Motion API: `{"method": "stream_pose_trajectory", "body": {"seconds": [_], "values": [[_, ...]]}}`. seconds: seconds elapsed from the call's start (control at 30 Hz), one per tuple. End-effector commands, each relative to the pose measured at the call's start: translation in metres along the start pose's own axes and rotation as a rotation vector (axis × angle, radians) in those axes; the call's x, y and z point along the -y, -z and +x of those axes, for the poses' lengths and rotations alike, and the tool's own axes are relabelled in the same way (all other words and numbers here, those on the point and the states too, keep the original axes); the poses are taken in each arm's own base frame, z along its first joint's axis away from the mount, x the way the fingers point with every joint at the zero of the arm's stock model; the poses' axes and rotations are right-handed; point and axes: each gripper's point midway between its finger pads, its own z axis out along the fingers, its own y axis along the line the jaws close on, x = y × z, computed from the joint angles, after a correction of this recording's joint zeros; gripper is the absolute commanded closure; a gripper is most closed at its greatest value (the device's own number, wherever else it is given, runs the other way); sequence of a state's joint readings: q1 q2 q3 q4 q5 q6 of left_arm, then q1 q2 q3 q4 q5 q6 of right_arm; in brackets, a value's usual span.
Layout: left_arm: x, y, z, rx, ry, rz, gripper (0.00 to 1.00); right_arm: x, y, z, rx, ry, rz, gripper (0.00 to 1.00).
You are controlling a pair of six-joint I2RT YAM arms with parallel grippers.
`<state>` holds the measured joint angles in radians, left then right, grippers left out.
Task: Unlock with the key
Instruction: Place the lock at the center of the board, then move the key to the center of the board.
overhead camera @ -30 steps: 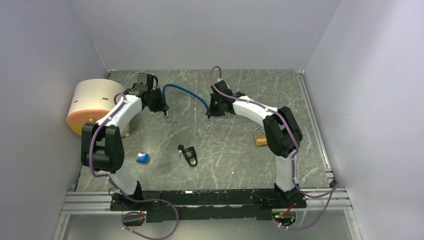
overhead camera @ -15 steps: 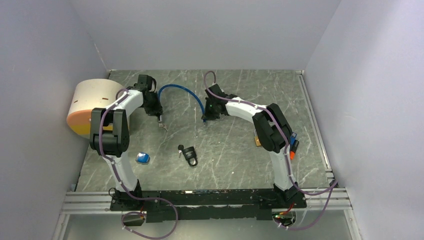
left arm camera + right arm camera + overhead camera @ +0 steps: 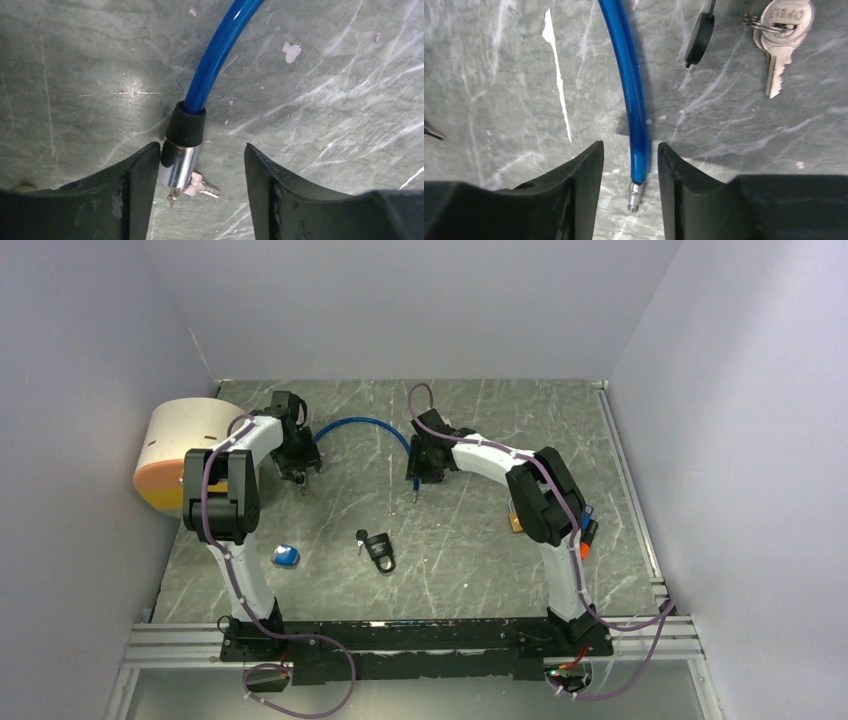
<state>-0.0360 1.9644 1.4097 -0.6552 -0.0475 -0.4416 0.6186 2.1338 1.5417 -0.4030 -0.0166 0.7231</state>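
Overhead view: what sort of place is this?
Most likely a robotics lab test cell: plain pale walls box in a grey tabletop, the left arm and right arm are bolted to a rail at its near edge, and practice items like a blue cable lock and black padlock lie out.

Scratched grey marbled tabletop (image 3: 470,540). Bears a blue cable lock (image 3: 355,425) arched at the back, a silver key (image 3: 780,47) near it, a black padlock (image 3: 379,548) mid-table, a small blue object (image 3: 286,556) and a cream-and-orange roll (image 3: 175,445) on the left.
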Motion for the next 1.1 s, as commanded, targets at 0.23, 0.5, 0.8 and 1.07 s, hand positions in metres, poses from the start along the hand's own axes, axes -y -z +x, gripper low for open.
{"method": "stream_pose_trajectory", "body": {"seconds": [0.23,0.5,0.8,1.07], "values": [[0.020,0.070,-0.033,0.173,0.035,0.053,0.15,-0.007,0.073,-0.048,0.171,0.026,-0.005,0.30],[0.048,0.152,-0.030,0.285,0.034,0.172,0.12,-0.031,0.131,-0.042,0.211,0.102,-0.165,0.30],[0.014,0.232,-0.021,0.553,0.203,0.206,0.14,-0.076,0.113,0.058,0.003,0.344,-0.201,0.30],[-0.018,0.255,-0.007,0.662,0.352,0.170,0.17,-0.113,0.086,0.118,-0.083,0.611,-0.147,0.31]]}}
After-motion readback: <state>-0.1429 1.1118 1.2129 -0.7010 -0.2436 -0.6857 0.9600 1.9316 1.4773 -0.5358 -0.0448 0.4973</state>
